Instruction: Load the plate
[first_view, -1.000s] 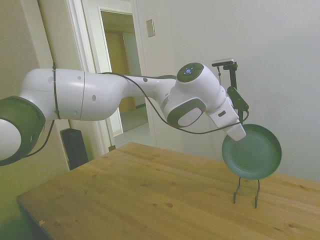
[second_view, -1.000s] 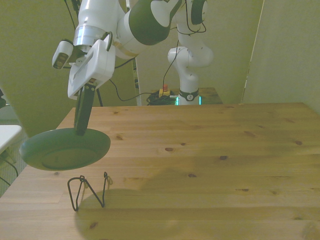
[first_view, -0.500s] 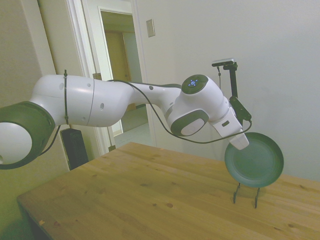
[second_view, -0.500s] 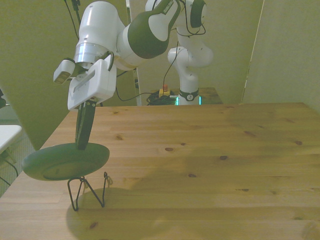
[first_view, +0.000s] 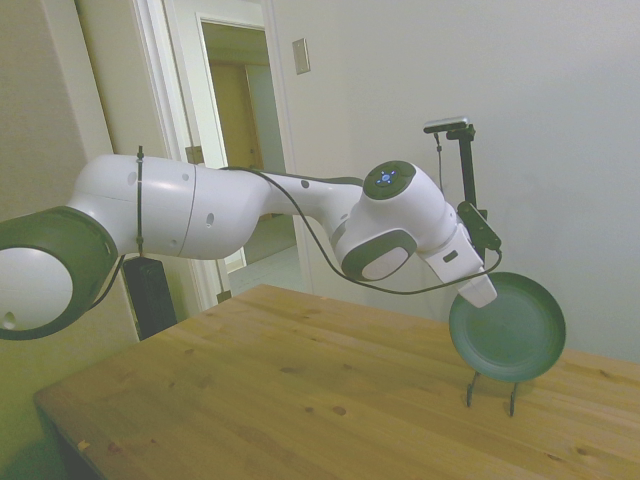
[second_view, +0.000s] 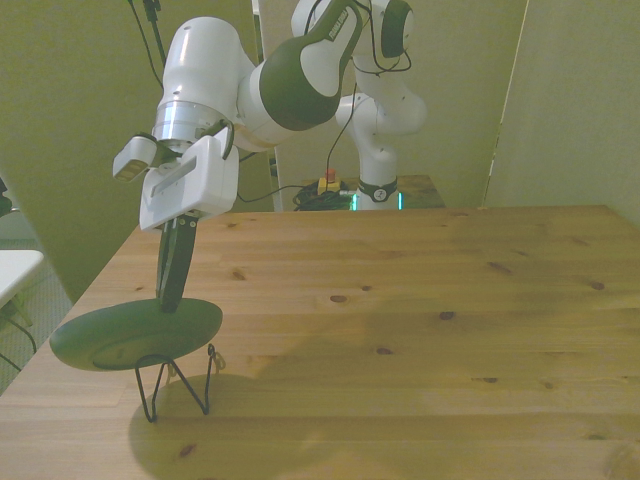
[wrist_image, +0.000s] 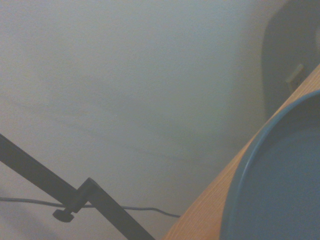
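Observation:
The dark teal-green plate (first_view: 510, 330) stands nearly on edge, held by its upper rim. My gripper (second_view: 169, 300) is shut on that rim, its dark fingers (second_view: 176, 262) pointing down from the white hand. The plate's (second_view: 120, 336) lower edge sits in the top of a thin black wire rack (second_view: 176, 384) near the table's corner at the front view's left. From the side, the rack's (first_view: 492, 390) two prongs show just under the plate. The wrist view catches the plate's rim and face (wrist_image: 280, 185) close up.
The wooden table (second_view: 400, 300) stretches wide toward the front view's right. The rack stands close to the table's edge (second_view: 60, 350). The base of my white robot arm (second_view: 378, 120) stands behind the far edge. An open doorway (first_view: 240, 150) shows in the side view.
The gripper has come down with the plate. Its lower edge, which hung above the wire rack a second ago, now rests in the rack's top.

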